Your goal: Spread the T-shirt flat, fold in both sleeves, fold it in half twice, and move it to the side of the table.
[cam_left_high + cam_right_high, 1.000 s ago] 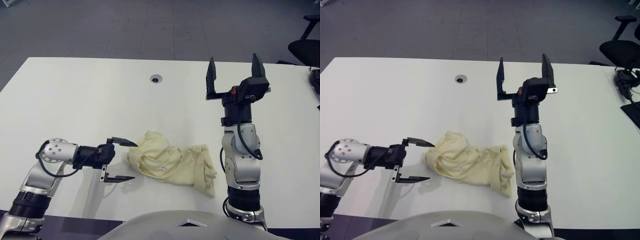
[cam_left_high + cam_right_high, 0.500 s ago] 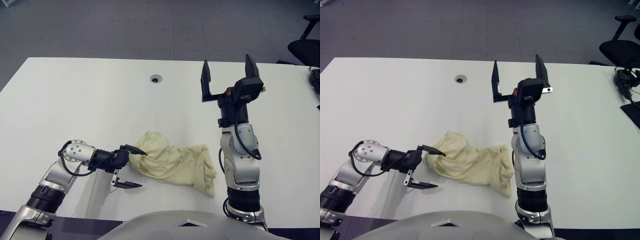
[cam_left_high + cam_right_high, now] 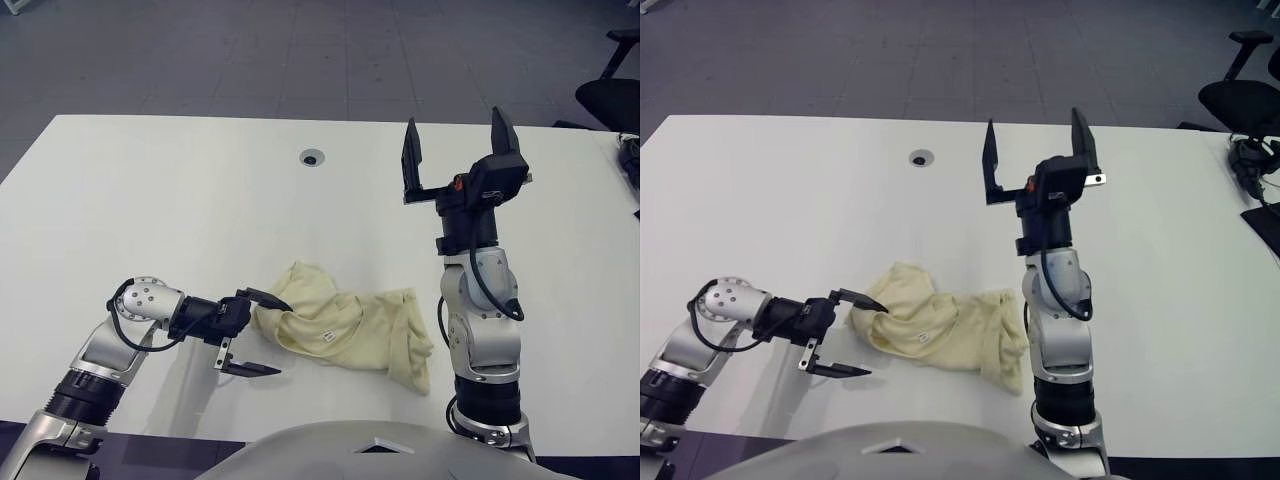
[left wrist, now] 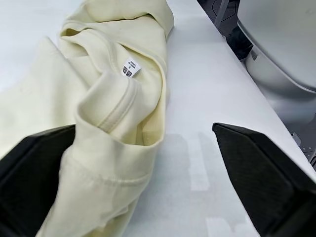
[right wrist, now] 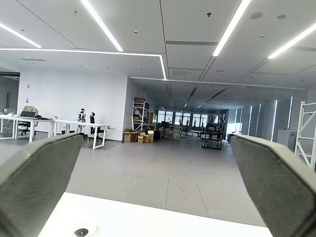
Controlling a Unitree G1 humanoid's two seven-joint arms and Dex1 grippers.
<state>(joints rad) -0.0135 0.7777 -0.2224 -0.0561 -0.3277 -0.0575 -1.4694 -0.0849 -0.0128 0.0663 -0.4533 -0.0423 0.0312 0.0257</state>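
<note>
T-shirt [image 3: 345, 330] crumpled on table [image 3: 150, 200]; left claw [image 3: 284, 338] wide astride its edge; right claw [image 3: 455, 120] wide, raised

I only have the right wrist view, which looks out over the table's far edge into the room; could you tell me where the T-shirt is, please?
Observer: The T-shirt lies crumpled near the front edge of the table, between the two arms.
Operator: Thank you. What is the other arm doing?
Observer: The left gripper is open at the shirt's left end, with a fold of cloth between its fingers and not yet pinched.
Operator: And how far is my own gripper from the cloth?
Observer: The right gripper points upward, raised above the table behind the shirt's right end and well clear of it.
</note>
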